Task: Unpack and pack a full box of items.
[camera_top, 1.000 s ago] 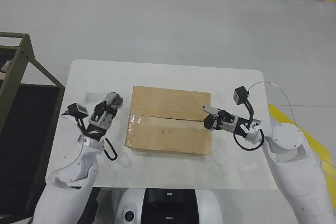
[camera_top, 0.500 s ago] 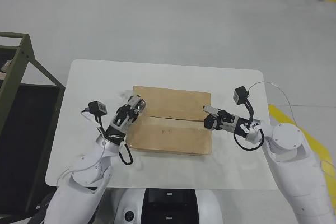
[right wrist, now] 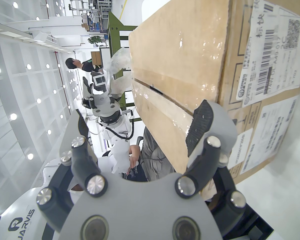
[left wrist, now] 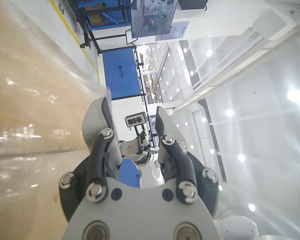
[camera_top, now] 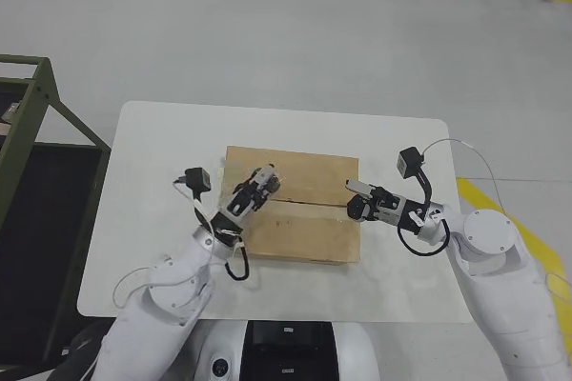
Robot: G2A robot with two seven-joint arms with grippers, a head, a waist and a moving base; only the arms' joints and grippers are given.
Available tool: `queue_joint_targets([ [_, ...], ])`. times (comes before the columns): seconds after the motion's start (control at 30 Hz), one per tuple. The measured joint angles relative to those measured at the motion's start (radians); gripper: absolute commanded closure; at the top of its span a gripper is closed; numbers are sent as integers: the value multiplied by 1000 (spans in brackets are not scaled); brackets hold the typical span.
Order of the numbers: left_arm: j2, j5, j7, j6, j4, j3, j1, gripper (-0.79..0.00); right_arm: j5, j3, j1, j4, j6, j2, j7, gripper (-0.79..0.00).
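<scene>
A closed cardboard box (camera_top: 291,205) lies in the middle of the white table (camera_top: 153,143), its two top flaps meeting at a seam under shiny clear tape. My left gripper (camera_top: 265,179) hovers over the seam near the box's left end. In the left wrist view this gripper (left wrist: 133,116) is open, with the box top (left wrist: 27,101) right beside one finger. A crumpled piece of clear plastic (right wrist: 116,71) stands up at that gripper. My right gripper (camera_top: 353,200) is open at the box's right end, one fingertip (right wrist: 202,126) against the seam edge.
Shipping labels (right wrist: 272,58) cover the box's right end face. A green metal frame (camera_top: 38,95) stands off the table's left side. Bare tabletop lies in front of and behind the box.
My left arm has swung right, from beside the box's left edge to above the taped seam. The right arm and the box have stayed put.
</scene>
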Motion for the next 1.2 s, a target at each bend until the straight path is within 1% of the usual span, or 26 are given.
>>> queue_joint_targets([
  [0.17,-6,37,-7,21,7,41,-30,-336,0,0,0,0,0,0,0,-785],
  [0.37,-11,93,-27,55,12,88,-58,-385,0,0,0,0,0,0,0,-785],
  [0.4,-12,105,-33,60,11,97,-62,-477,0,0,0,0,0,0,0,-785],
  [0.47,-12,126,-53,59,8,108,-68,-757,0,0,0,0,0,0,0,-785],
  [0.5,-11,141,-68,52,4,114,-70,-785,0,0,0,0,0,0,0,-785],
  [0.63,-9,168,-97,22,-5,112,-65,-785,0,0,0,0,0,0,0,-785],
  [0.77,-7,155,-101,7,-23,84,-60,-785,0,0,0,0,0,0,0,-785],
  [1.03,3,107,-106,-32,-56,-25,-24,-785,0,0,0,0,0,0,0,-785],
  [1.2,9,85,-101,-62,-65,-104,29,-785,0,0,0,0,0,0,0,-785],
])
